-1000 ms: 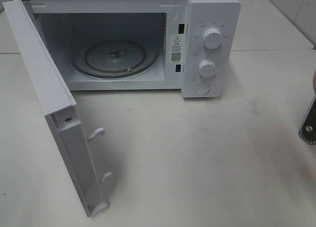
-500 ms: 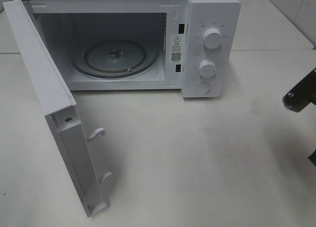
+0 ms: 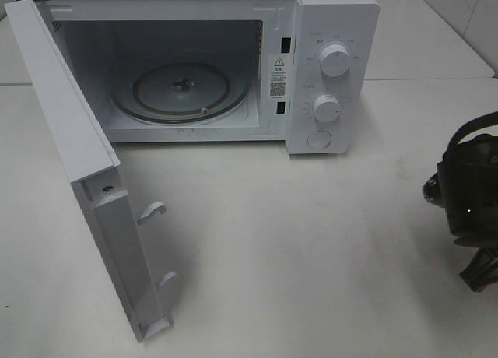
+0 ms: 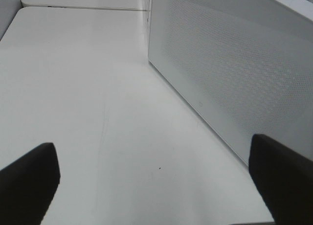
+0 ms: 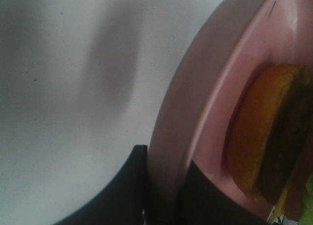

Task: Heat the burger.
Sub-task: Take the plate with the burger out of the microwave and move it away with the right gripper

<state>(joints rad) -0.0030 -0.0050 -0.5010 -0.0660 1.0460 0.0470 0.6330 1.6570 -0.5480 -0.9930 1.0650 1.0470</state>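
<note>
R arm (image 3: pixel 467 202) has swung further into view at table's right edge. R gripper (image 5: pixel 164 186) clamps plate (image 5: pixel 205 98) rim between its jaws; burger (image 5: pixel 266 137) sits just beyond, likely light, soft, prone to slide. L gripper (image 4: pixel 156 181) wide open, empty, beside microwave (image 4: pixel 234 63).

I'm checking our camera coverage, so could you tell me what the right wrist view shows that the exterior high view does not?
Only the right wrist view shows the burger lying on the pink plate, with the right gripper closed on the plate's rim. Only the exterior high view shows the microwave, its door swung open and the glass turntable bare. Both show the white table; the exterior high view catches just the right arm at its edge.
</note>
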